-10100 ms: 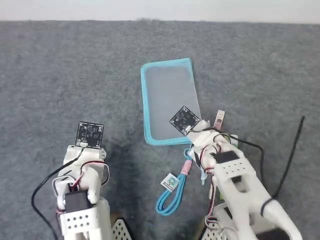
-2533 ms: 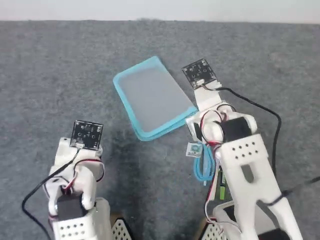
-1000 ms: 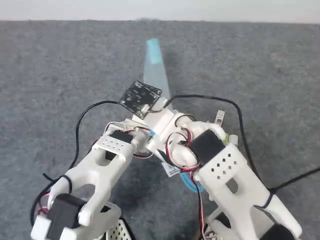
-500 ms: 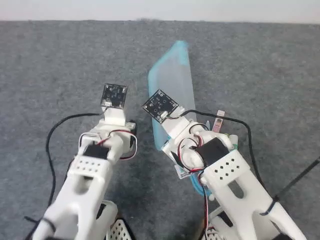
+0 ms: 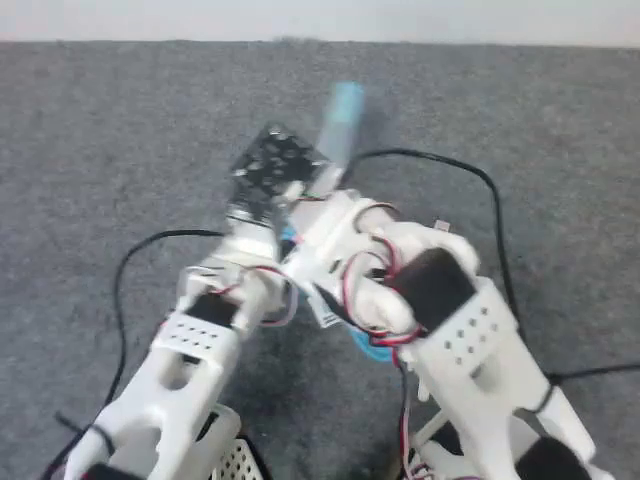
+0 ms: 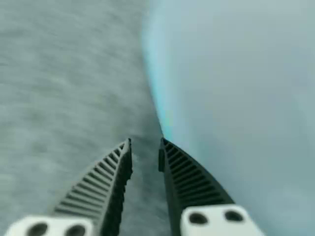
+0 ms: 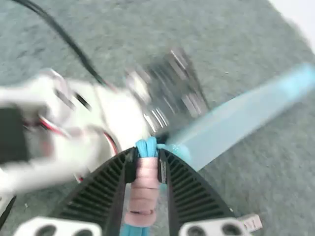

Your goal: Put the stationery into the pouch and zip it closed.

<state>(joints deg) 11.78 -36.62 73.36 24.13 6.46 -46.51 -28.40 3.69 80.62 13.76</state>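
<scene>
1. High view: the pouch (image 5: pixel 340 125) stands edge-on over the grey mat (image 5: pixel 100 150), where both arms meet.
2. Left wrist view: the left gripper (image 6: pixel 145 150) is slightly open and holds nothing; the pouch edge is just beside one finger.
3. Right wrist view: the right gripper (image 7: pixel 146 157) clamps the pink sleeve (image 7: pixel 145 184) at the pouch corner.

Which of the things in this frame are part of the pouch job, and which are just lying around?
Part of the job: pouch, raised on edge; blue cord with a pink bead, clamped in the right gripper; left gripper, at the pouch's edge; small pale item, possibly stationery.
Lying about: grey mat.
</scene>
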